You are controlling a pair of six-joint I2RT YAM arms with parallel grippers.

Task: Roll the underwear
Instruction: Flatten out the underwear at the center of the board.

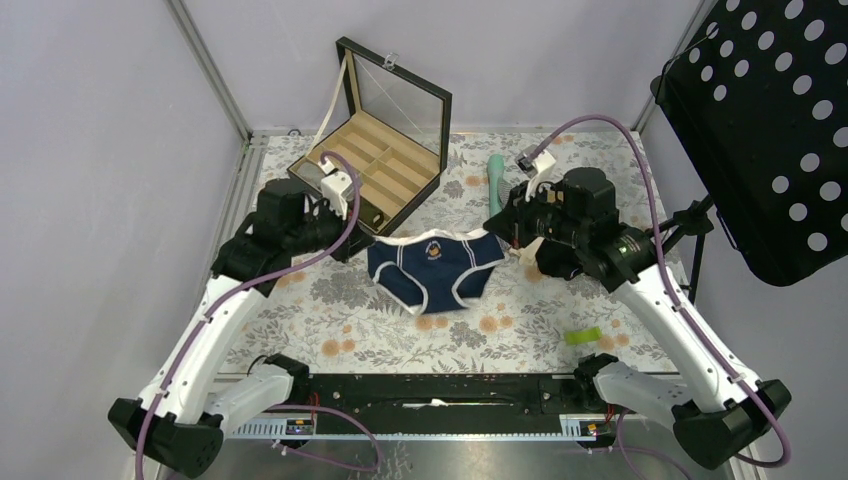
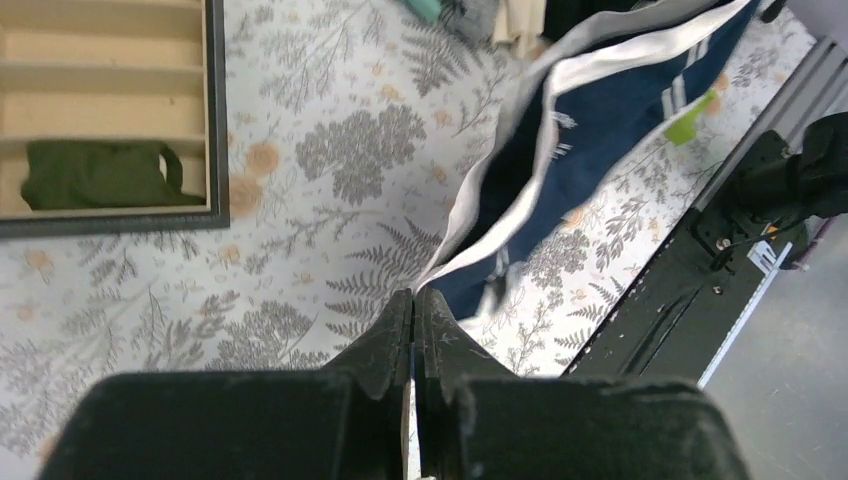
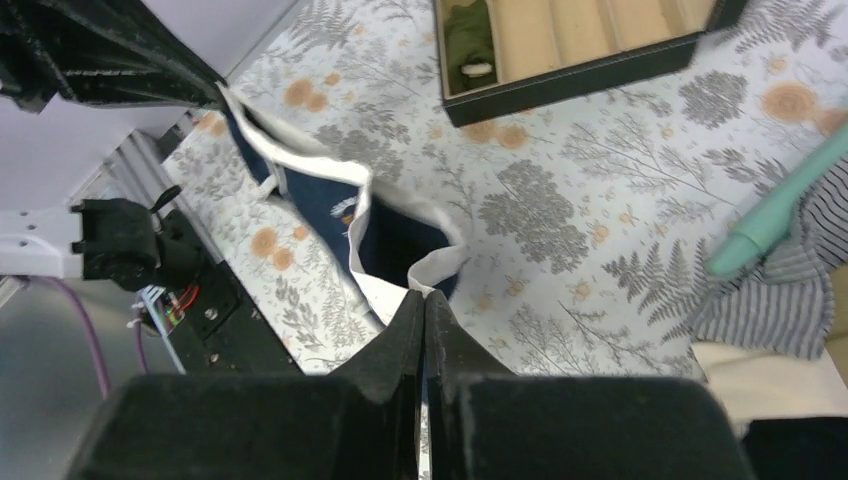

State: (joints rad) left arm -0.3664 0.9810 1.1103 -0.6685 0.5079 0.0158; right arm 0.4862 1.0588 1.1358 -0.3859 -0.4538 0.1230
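Two ends of the underwear (image 1: 435,268) waistband are pinched: our left tool (image 2: 413,295) and right tool (image 3: 424,297) hold it spread over the tabletop (image 1: 330,322).

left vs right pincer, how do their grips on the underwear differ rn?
Left pincer pinches the underwear at the waistband end nearer the compartment box. Right pincer pinches the opposite end, nearer the teal tool and striped cloth.
The band leaves the left pincer fairly straight. At the right pincer it curls.
Shared: both are shut on the white waistband, with the garment spread between them.
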